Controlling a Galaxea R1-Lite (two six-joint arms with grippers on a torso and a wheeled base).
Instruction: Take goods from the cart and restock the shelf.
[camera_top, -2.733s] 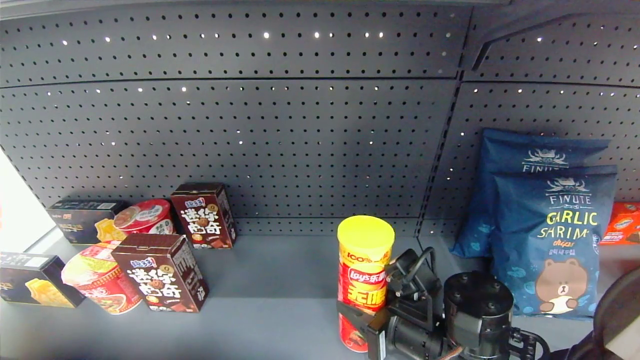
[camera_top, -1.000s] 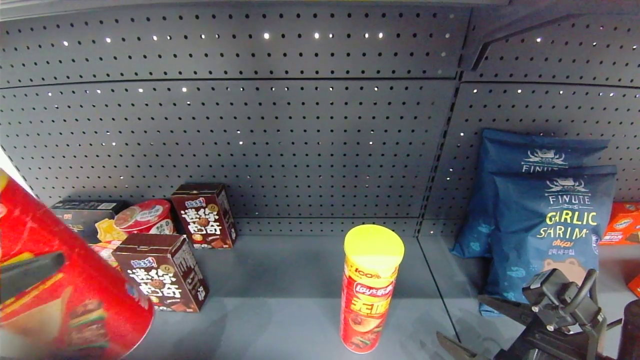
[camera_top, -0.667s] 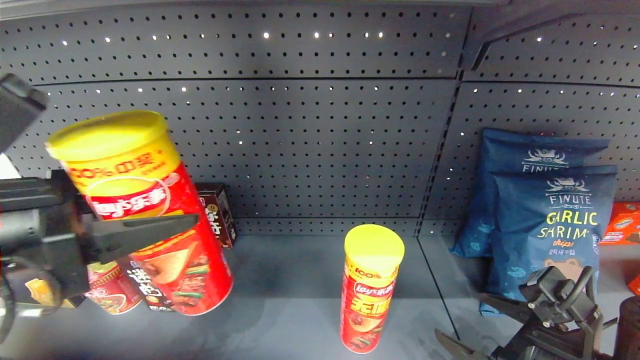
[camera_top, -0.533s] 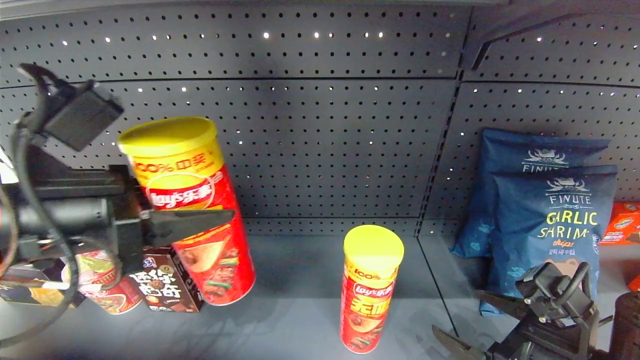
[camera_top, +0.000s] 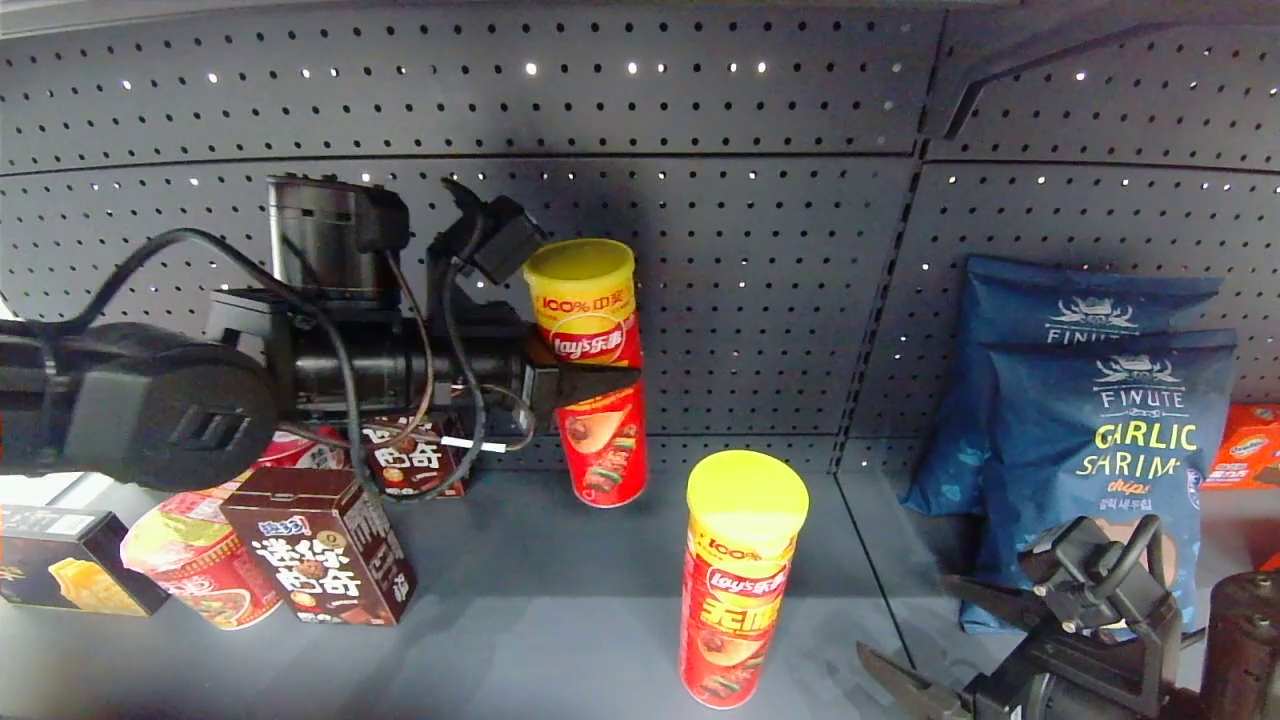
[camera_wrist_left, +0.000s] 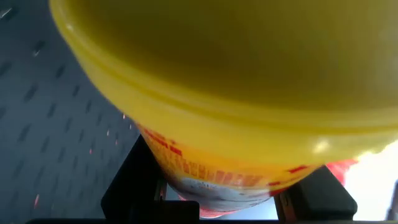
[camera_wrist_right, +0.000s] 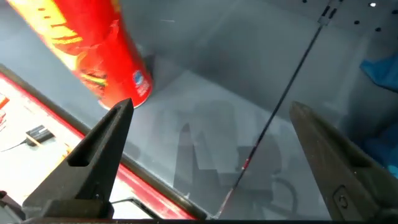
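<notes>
The held chip can (camera_top: 585, 310) is pinched at mid-body by the left gripper (camera_top: 598, 378) over the far part of the shelf (camera_top: 540, 610), close to the pegboard back (camera_top: 760, 300); whether its base is touching the shelf cannot be told. If released while slightly tilted or above the surface, it could be toppled, and the standing can (camera_top: 740, 580), just nearer and to its right, could be knocked over. The panel could be struck if the can is pushed farther. The right gripper (camera_top: 915, 625) is held spread and empty at the near right. At the left, brown boxes (camera_top: 320, 545) and cup noodles (camera_top: 200, 580) are crowded under the arm; blue snack bags (camera_top: 1110, 470) are leaned at the right
</notes>
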